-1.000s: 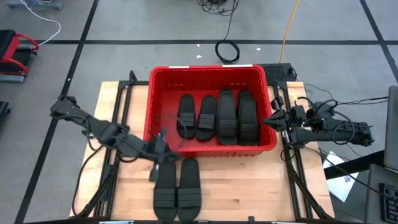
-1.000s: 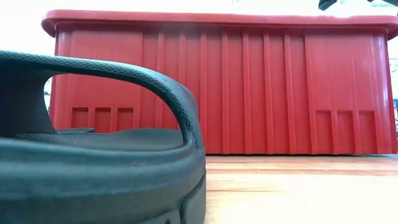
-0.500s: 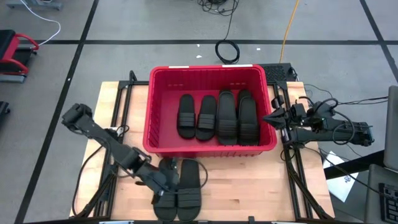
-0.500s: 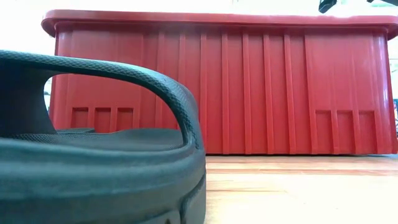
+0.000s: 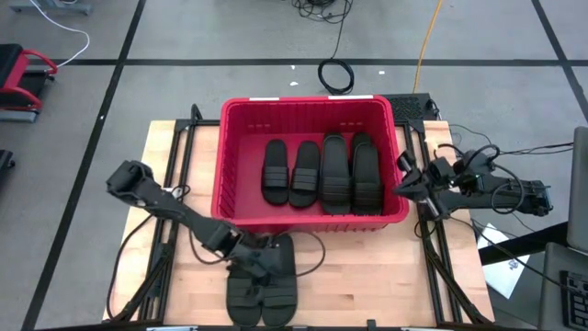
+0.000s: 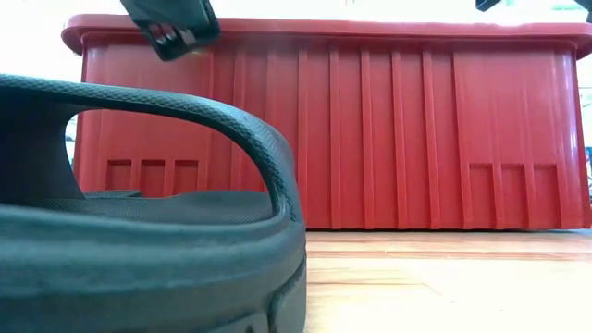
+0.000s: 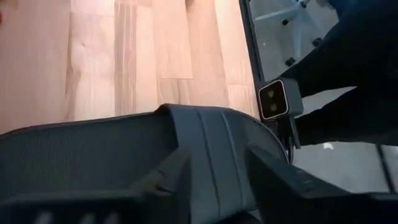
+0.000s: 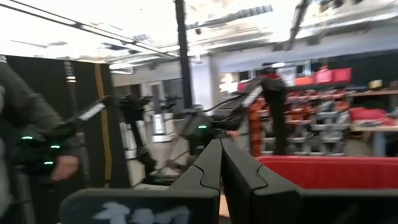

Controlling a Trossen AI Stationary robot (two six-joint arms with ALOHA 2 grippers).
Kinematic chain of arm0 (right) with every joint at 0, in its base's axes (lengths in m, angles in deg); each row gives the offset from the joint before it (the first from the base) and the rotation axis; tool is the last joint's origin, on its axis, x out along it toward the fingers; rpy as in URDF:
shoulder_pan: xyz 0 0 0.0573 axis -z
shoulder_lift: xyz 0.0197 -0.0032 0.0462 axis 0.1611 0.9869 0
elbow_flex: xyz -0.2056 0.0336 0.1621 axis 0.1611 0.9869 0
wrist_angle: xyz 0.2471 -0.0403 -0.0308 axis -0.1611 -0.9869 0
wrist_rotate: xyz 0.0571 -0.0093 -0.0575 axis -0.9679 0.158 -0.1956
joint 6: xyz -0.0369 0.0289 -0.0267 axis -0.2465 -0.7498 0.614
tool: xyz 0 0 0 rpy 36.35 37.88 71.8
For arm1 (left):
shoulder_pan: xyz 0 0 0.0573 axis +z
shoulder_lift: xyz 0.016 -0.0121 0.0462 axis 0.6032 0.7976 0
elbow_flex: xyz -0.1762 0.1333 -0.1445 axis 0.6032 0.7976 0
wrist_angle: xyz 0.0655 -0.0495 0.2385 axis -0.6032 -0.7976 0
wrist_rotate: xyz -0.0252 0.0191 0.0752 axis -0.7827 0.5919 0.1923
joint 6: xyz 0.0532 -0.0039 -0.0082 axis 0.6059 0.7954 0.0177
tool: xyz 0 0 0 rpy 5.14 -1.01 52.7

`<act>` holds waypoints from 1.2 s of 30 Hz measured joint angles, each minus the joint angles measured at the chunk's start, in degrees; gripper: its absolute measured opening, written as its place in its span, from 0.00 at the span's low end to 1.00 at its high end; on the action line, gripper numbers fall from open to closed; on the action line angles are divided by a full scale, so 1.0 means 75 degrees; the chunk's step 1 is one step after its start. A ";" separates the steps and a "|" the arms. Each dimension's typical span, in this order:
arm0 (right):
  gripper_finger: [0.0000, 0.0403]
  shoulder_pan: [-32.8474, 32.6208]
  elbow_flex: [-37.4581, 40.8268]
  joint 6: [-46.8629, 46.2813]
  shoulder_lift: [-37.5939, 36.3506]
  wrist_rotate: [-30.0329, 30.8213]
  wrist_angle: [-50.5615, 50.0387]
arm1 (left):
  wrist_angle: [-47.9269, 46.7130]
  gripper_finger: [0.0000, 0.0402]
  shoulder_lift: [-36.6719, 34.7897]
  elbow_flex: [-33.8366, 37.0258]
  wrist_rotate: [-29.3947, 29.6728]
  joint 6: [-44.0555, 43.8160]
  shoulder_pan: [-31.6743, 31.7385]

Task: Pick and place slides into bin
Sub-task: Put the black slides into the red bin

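**Left gripper spread over the pair of slides in front of the bin**

In the high view, the left arm runs from the left edge of the wooden table down toward the lower centre of the frame, and the left gripper sits over the two slides on the table, which lie side by side just below the bin's near wall. The left wrist view shows its two dark fingers parted, one on either side of a slide's ribbed strap — spread around it, not clamped. In the low view the gripper's tip enters at the upper left, above the near slide's arched strap that fills the left half of the frame.

At centre frame stands the red bin, its ribbed wall spanning the low view. Inside it four slides lie abreast, toes toward the bottom of the frame; the right-hand pair looks stacked on others, though how many cannot be told.

At the right of the high view, the right gripper hangs just beside the bin's right rim — its fingers pressed together and empty, as the right wrist view shows.
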 joint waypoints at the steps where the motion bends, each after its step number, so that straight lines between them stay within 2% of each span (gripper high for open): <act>1: 0.00 0.0000 0.0000 -0.0093 0.0000 -0.0064 -0.0004 | 0.0025 0.39 0.0026 0.0000 -0.0152 0.0005 0.0076; 5: 0.00 0.0000 0.0000 -0.0172 0.0000 -0.0243 -0.0004 | 0.0064 0.57 0.0219 0.0000 -0.0571 -0.0204 0.0274; 9: 0.00 0.0000 0.0000 -0.0172 0.0003 -0.0243 -0.0064 | 0.0060 0.70 0.0557 0.0000 -0.1027 -0.0349 0.0398; 12: 0.00 0.0000 0.0000 -0.0218 0.0000 -0.0245 -0.0085 | 0.0081 0.75 0.0866 0.0000 -0.1505 -0.0588 0.0432; 16: 0.00 0.0000 0.0000 -0.0314 0.0000 -0.0245 -0.0117 | 0.0148 0.74 0.1149 0.0000 -0.1827 -0.0937 0.0482; 20: 0.00 0.0000 0.0000 -0.0317 0.0000 -0.0245 -0.0119 | 0.0547 0.68 0.1427 0.0000 -0.2621 -0.1000 0.0586; 24: 0.00 0.0000 0.0000 -0.0317 0.0020 -0.0240 -0.0167 | 0.1231 0.56 0.1669 -0.0003 -0.3121 -0.0979 0.0596; 27: 0.00 0.0000 0.0003 -0.0315 0.0061 -0.0240 -0.0196 | 0.1139 0.41 0.1732 0.0016 -0.3133 -0.0780 0.0581; 32: 0.00 0.0003 0.0003 -0.0314 0.0067 -0.0237 -0.0256 | 0.1402 0.08 0.1592 0.0015 -0.2994 0.0054 0.0572; 33: 0.00 0.0003 0.0003 -0.0314 0.0070 -0.0234 -0.0259 | 0.1578 0.04 0.1537 0.0007 -0.3022 0.0125 0.0572; 36: 0.00 0.0003 0.0003 -0.0314 0.0068 -0.0237 -0.0277 | 0.1703 0.04 0.1167 -0.0014 -0.2915 0.0075 0.0567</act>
